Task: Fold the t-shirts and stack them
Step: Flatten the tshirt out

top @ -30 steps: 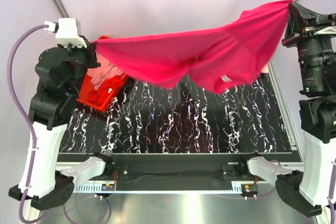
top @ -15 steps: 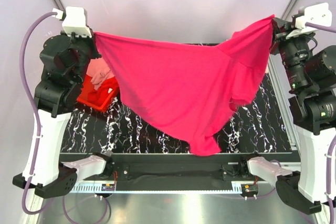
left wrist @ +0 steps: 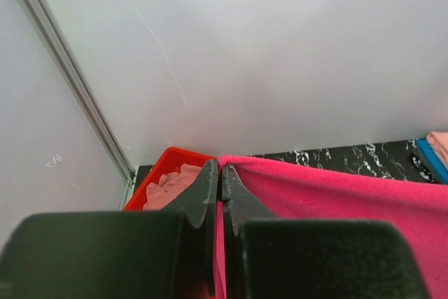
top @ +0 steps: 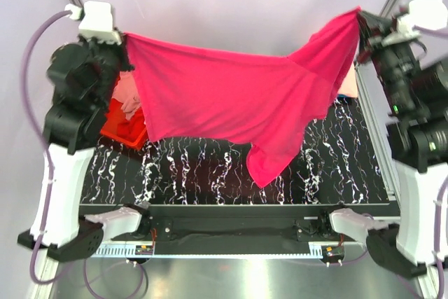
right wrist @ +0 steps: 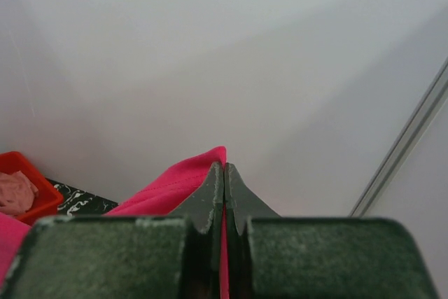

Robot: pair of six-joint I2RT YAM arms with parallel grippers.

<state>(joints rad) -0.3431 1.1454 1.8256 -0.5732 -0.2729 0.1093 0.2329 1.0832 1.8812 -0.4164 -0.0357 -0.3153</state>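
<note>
A hot pink t-shirt (top: pixel 238 106) hangs stretched in the air between my two grippers, high above the black marbled table (top: pixel 210 173). My left gripper (top: pixel 124 38) is shut on its left corner; the wrist view shows the cloth (left wrist: pixel 336 197) pinched between the jaws (left wrist: pixel 220 173). My right gripper (top: pixel 358 17) is shut on its right corner, with cloth (right wrist: pixel 168 183) pinched at the tips (right wrist: pixel 224 169). A loose flap hangs down to the lower middle (top: pixel 269 166). Salmon-peach and red tees (top: pixel 128 106) lie in the red tray.
The red plastic tray (top: pixel 112 131) stands at the table's left edge behind the left arm; it also shows in the left wrist view (left wrist: pixel 164 166). A peach cloth (top: pixel 348 85) lies at the far right. A blue edge (left wrist: pixel 428 159) shows at the right. Metal frame posts stand at both back corners.
Both grippers have lifted and pulled the shirt tauter. The hanging lower part has swung back and up from near the front edge, leaving a shorter flap.
</note>
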